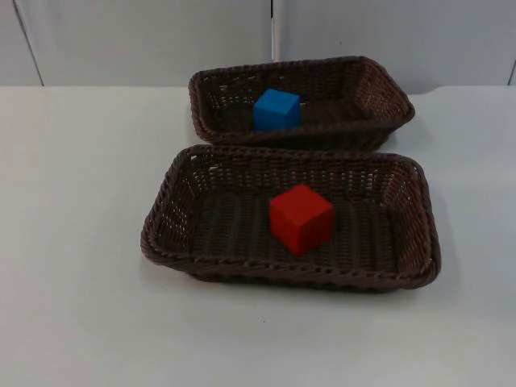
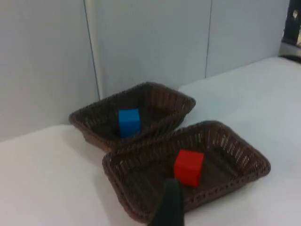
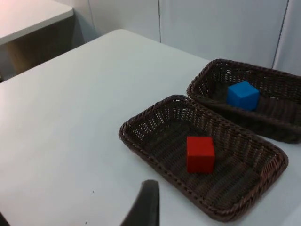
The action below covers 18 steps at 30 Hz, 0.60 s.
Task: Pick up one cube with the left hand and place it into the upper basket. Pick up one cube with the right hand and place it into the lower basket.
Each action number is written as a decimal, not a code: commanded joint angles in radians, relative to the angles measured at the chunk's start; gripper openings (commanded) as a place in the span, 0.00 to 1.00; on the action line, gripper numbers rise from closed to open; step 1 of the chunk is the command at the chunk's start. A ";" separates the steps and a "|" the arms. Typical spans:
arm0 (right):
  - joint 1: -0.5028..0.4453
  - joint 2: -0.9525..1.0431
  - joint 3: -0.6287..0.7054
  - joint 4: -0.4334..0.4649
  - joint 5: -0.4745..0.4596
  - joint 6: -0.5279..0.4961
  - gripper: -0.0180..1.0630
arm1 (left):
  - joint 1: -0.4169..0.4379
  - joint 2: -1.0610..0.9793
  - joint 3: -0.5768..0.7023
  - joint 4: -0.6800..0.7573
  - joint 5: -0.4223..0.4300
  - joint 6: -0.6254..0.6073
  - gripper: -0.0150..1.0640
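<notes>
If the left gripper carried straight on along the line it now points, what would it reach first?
Probably the grey wall panels behind the baskets, as the left gripper points nearly level, high above the baskets. Depth is hard to judge, so this is a guess.

Both arms drawn back, grippers held high off the table.

Left gripper (image 2: 168,207): one black fingertip visible in its wrist view, raised and pointing nearly level toward the work area from a distance; finger spacing cannot be judged. Right gripper (image 3: 145,207): one black fingertip likewise visible in its wrist view, raised well above the table, touching nothing; fingers part open.
</notes>
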 commanded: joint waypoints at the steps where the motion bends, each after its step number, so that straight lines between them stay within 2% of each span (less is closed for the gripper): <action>1: 0.006 -0.043 0.003 0.003 0.037 0.005 0.77 | 0.001 -0.005 -0.006 0.019 0.025 -0.015 0.68; 9: 0.006 -0.157 0.003 0.000 0.111 0.022 0.77 | 0.001 -0.005 -0.006 0.055 0.084 -0.073 0.68; 18: 0.006 -0.270 0.003 -0.005 0.253 0.034 0.77 | 0.001 -0.005 -0.006 0.115 0.136 -0.103 0.68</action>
